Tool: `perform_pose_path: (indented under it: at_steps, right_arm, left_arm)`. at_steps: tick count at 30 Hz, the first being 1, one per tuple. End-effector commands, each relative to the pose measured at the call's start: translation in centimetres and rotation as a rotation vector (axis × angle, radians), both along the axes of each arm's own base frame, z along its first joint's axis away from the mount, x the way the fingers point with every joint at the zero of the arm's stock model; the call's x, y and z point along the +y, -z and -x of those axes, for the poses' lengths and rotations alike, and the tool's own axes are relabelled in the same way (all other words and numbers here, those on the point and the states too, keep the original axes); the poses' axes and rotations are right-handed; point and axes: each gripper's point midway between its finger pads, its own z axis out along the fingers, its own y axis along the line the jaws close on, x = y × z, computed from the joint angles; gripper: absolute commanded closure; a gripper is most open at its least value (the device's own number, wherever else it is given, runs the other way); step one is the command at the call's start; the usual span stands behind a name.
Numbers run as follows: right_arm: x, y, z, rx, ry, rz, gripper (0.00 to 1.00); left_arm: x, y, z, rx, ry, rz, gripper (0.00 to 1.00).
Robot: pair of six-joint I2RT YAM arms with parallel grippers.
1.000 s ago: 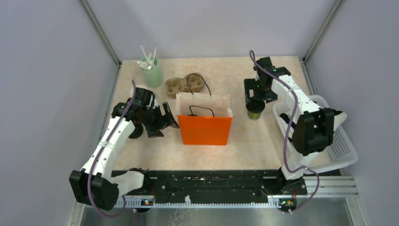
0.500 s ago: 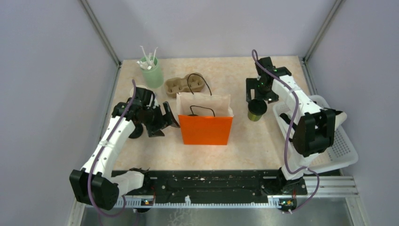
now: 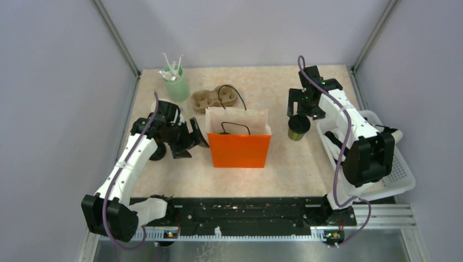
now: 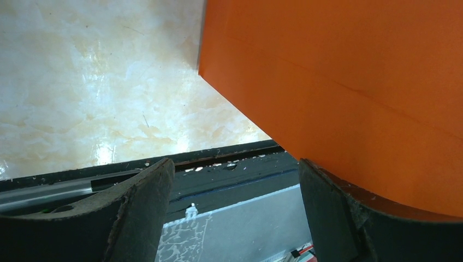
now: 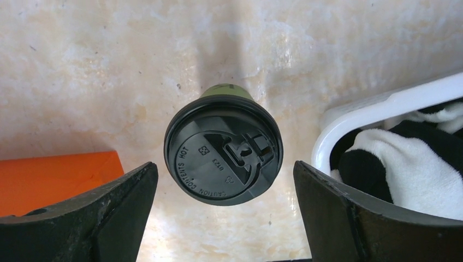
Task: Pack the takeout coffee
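Note:
The takeout coffee point(image 3: 298, 126) is an olive-green cup with a black lid. It stands upright on the table, right of the orange paper bag point(image 3: 239, 150). My right gripper point(image 3: 300, 112) hovers open just behind and above the cup, touching nothing. In the right wrist view the lid point(image 5: 224, 150) lies ahead of the right gripper point(image 5: 224, 218), between the lines of its spread fingers. My left gripper point(image 3: 192, 136) is open and empty beside the bag's left side. In the left wrist view the left gripper point(image 4: 235, 213) has the bag's orange wall point(image 4: 355, 82) close to its right finger.
A white basket point(image 3: 393, 174) with a black-and-white cloth sits at the right edge; its rim point(image 5: 338, 125) is close to the cup. A pale-green cup of white sticks point(image 3: 176, 82) and a cardboard cup carrier point(image 3: 215, 98) stand at the back left.
My right gripper has risen a little, still close to the cup, which stays standing in place. The left arm has not moved.

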Motion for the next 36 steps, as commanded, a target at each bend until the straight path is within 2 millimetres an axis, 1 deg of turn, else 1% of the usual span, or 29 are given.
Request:
perform_pose_path:
  at_steps: [1,4,9,14,28,36]
  right_arm:
    - [-0.25,-0.27,0.16,-0.034,0.106,-0.018,0.07]
    - [0.16,-0.04,-0.18,-0.057,0.140,-0.050,0.07]
    - [0.12,-0.03,-0.50,-0.068,0.220,-0.032,0.07]
    - [-0.20,-0.17,-0.20,-0.075,0.295,0.008,0.07]
    - [0.37,0.18,0.33,-0.051,0.328,0.013,0.06]
    - [0.34,0.61,0.00,-0.063,0.329,0.019,0.09]
  left_arm:
    - [-0.62,-1.09,-1.03,-0.045,0.000,0.035,0.10]
    - [-0.72,-1.06,-1.03,-0.042,-0.003,0.042,0.10]
    - [-0.70,-1.09,-1.01,-0.046,-0.003,0.042,0.10]
    - [-0.63,-1.13,-0.94,-0.050,-0.008,0.041,0.10]
    - [-0.72,-1.16,-1.06,-0.052,-0.004,0.044,0.10]
    - [-0.60,-1.33,-0.96,-0.057,-0.005,0.039,0.10]
